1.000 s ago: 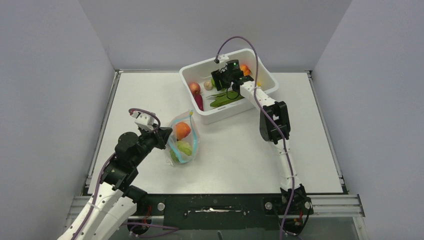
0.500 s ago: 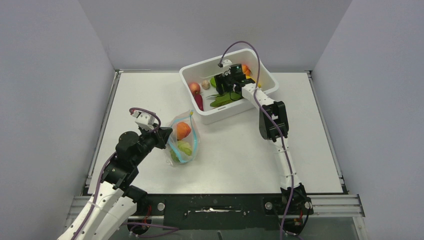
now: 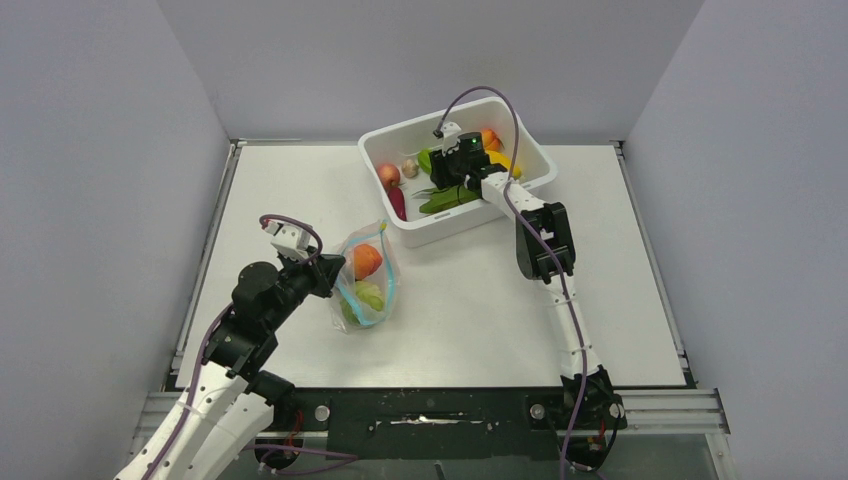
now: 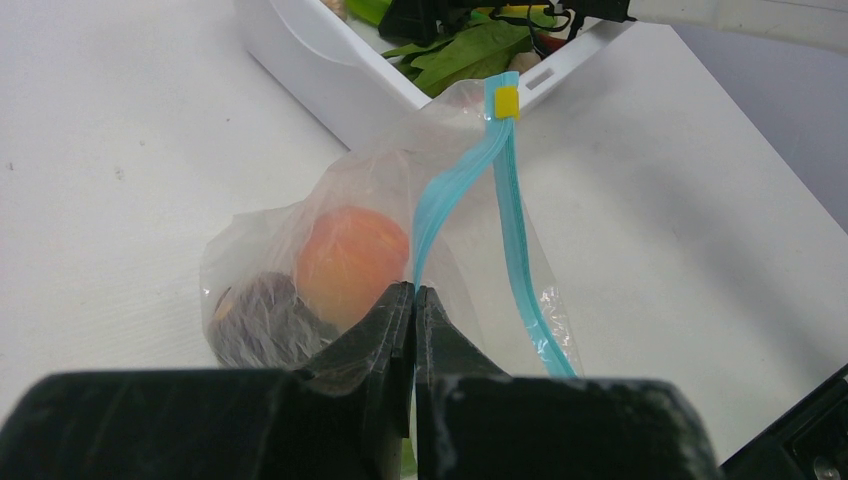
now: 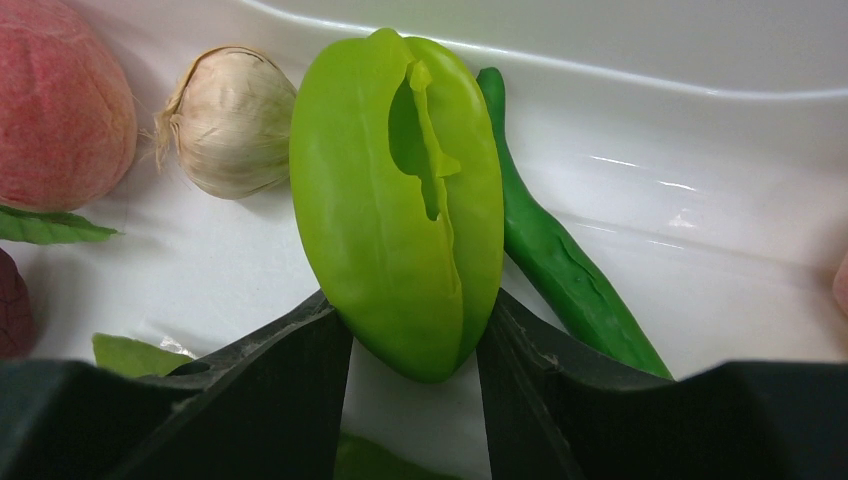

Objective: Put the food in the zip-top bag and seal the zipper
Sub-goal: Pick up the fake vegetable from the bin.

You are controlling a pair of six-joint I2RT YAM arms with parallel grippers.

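Note:
The zip-top bag lies on the table's left with an orange-pink peach, a dark fruit and a green piece inside. Its mouth is open, and the blue zipper has a yellow slider at its far end. My left gripper is shut on the near zipper strip; it also shows in the top view. My right gripper is inside the white tub, its fingers pressed on both sides of a light green toy vegetable.
The tub also holds a pale garlic bulb, a pink peach, a dark green chilli, leafy greens, a dark red piece and orange and yellow pieces. Grey walls enclose the table on three sides.

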